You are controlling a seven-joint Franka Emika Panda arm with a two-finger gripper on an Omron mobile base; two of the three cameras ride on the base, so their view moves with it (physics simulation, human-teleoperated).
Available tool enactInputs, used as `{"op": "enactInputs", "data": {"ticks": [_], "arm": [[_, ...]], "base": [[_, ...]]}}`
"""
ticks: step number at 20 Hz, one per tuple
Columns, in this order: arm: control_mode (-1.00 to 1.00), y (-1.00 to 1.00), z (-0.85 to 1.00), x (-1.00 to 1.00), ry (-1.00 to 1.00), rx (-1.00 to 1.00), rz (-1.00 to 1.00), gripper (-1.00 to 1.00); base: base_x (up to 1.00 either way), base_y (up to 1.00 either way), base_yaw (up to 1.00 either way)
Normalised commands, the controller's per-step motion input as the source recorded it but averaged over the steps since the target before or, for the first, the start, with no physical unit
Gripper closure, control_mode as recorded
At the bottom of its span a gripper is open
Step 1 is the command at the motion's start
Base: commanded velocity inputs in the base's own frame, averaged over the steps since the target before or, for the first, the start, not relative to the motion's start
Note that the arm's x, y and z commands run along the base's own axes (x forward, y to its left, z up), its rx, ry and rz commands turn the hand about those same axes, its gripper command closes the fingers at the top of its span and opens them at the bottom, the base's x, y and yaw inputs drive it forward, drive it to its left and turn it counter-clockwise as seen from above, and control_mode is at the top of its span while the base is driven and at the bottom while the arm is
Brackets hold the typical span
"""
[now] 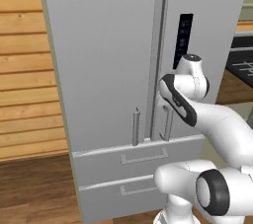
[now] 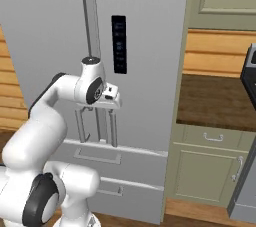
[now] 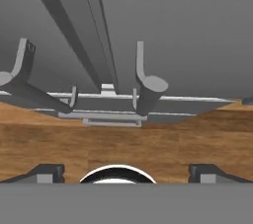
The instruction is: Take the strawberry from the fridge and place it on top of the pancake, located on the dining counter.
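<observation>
This is a home kitchen. A tall grey double-door fridge (image 1: 113, 70) with bar handles and two lower drawers stands against a wood-plank wall (image 1: 24, 70). Beside it runs a dark wood counter (image 2: 215, 101) over pale green cabinets (image 2: 205, 171).

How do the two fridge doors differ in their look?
The right door carries a dark control panel; the left door is plain grey. In the left base view the left door looks wider than the right door. The arm's hand sits in front of the right door's handle, while the left door's handle is free. Both doors are shut, light grey, with vertical bar handles by the middle seam.
</observation>
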Motion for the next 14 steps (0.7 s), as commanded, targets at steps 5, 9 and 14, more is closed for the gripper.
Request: {"op": "enactInputs", "data": {"ticks": [5, 9, 14], "arm": [[-1.0, -0.18, -0.36, 0.62, 0.0, 0.0, 0.0, -1.0], [-1.0, -0.09, -0.29, 0.52, 0.0, 0.0, 0.0, -1.0], [-1.0, 0.0, -0.25, 0.21, 0.0, 0.0, 0.0, -1.0]], "base": [[0.0, 0.0, 0.0], [0.0, 0.0, 0.0], [0.0, 0.0, 0.0]]}}
